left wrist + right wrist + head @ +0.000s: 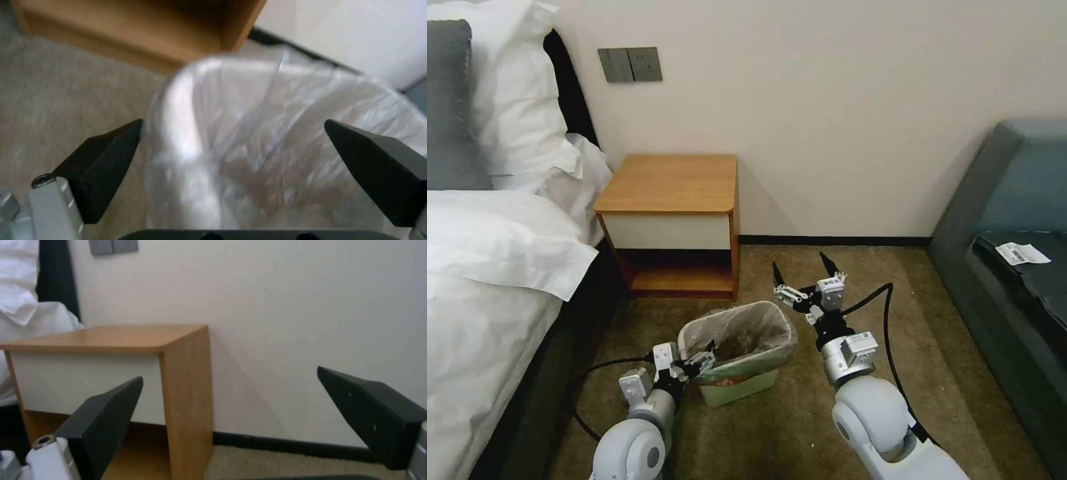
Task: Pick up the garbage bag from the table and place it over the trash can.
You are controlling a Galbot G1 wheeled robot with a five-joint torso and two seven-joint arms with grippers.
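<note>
Crinkled translucent plastic, the garbage bag (746,331), is draped into and over the trash can (740,385), its film folded down across the rolled rim on all visible sides (a greenish band shows on the front wall just under the overhang). You will find the trash can standing on the carpet (800,427) in front of the table (668,183), slightly toward the table's right corner and apart from it. Your left gripper (706,359) sits at the trash can's near-left corner; in the left wrist view its fingers (100,166) stand spread wide, one outside the rim and one over the bag-lined interior, gripping nothing. Your right gripper (804,275) hangs above the carpet just beyond the trash can's right side, raised and pointing toward the wall (840,100), its fingers (373,413) likewise spread apart and empty. The table's orange-brown top is bare. Left of the table lies the bed (487,253).
</note>
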